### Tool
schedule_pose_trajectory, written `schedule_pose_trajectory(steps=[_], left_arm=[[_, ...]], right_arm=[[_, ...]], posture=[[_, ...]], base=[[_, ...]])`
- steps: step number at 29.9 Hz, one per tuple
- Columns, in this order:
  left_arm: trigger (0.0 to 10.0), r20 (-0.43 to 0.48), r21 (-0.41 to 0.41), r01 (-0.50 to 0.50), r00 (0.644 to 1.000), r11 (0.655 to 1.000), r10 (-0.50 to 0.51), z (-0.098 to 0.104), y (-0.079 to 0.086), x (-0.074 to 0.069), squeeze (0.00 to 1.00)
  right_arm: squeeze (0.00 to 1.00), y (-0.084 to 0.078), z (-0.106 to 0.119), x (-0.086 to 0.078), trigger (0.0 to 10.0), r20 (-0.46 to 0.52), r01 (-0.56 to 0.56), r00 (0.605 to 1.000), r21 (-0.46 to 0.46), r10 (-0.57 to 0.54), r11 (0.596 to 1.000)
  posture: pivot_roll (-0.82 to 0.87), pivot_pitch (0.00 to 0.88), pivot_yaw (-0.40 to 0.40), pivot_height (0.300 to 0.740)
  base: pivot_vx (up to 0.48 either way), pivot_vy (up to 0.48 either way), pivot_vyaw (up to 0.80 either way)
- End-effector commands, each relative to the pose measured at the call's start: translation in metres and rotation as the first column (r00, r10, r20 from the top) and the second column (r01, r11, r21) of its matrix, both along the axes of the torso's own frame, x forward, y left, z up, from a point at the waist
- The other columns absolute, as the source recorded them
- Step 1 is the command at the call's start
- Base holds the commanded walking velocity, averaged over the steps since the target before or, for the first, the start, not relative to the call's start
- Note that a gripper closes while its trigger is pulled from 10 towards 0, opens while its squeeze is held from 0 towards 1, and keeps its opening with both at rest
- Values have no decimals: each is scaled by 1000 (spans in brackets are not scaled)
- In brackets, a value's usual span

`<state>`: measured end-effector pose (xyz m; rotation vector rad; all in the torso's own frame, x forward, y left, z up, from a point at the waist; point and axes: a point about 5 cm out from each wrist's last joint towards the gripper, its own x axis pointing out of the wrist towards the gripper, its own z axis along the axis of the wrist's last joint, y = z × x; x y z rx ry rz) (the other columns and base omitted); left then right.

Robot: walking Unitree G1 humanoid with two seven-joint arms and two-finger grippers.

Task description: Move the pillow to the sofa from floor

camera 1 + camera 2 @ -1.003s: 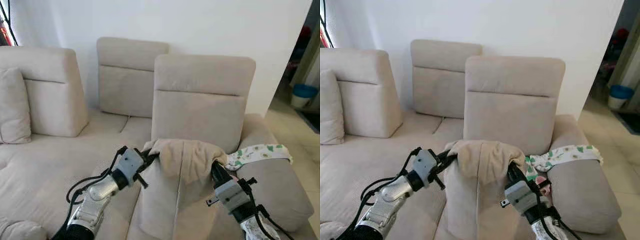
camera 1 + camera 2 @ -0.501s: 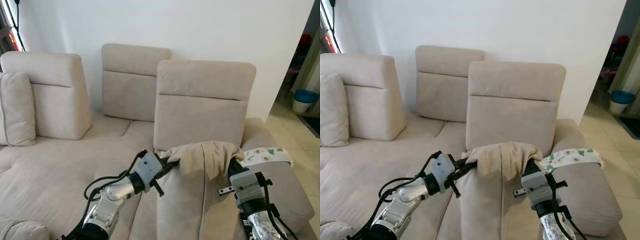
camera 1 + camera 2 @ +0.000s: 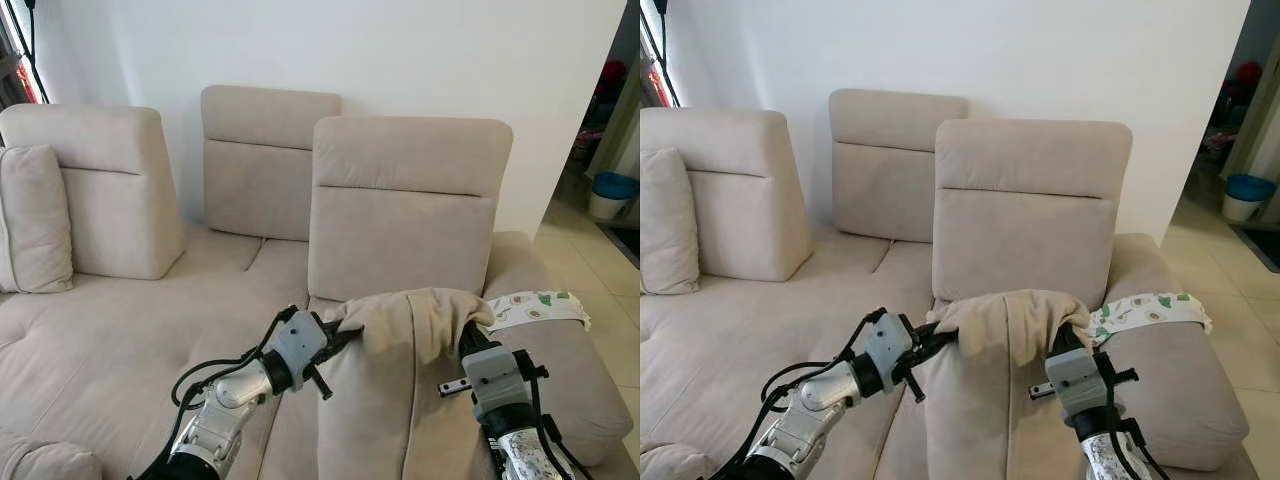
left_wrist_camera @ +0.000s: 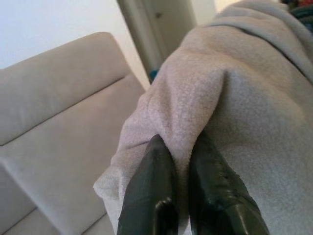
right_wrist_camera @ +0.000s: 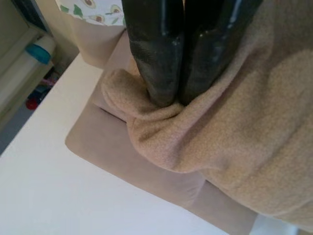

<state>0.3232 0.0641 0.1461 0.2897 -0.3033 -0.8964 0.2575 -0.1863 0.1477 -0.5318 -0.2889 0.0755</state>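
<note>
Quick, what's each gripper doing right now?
Left gripper: shut on the pillow's left top corner.
Right gripper: shut on the pillow's right top corner.

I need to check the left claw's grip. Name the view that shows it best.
Left wrist view: the left claw pinches a fold of the pillow between its fingers. The eye views show the arm reaching the pillow's edge, fingers partly buried in fabric.
</note>
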Motion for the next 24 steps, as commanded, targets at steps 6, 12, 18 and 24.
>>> schedule_pose_trajectory(steps=[6, 12, 18, 24], left_arm=[[10000, 37, -63, -30, 999, 998, 33, 13, 7, 2, 0], [10000, 16, -40, -38, 999, 998, 38, 5, 14, -1, 0], [10000, 5, -34, -30, 1000, 999, 30, 2, 15, -5, 0], [10000, 16, -42, 14, 1000, 999, -14, 3, 8, -9, 0]], right_arm=[[0, 33, -1, 1, 10000, -23, -199, 980, -58, 198, 978], [0, 43, -11, 0, 10000, -88, -264, 962, -52, 259, 963], [0, 44, -10, 1, 10000, -90, -271, 960, -51, 266, 961], [0, 43, -8, 2, 10000, -86, -271, 960, -54, 266, 961]], posture=[[72, 0, 4, 740], [86, 0, -5, 740], [92, 0, -8, 740], [84, 0, -4, 740]], base=[[0, 0, 0], [0, 0, 0], [0, 0, 0], [0, 0, 0]])
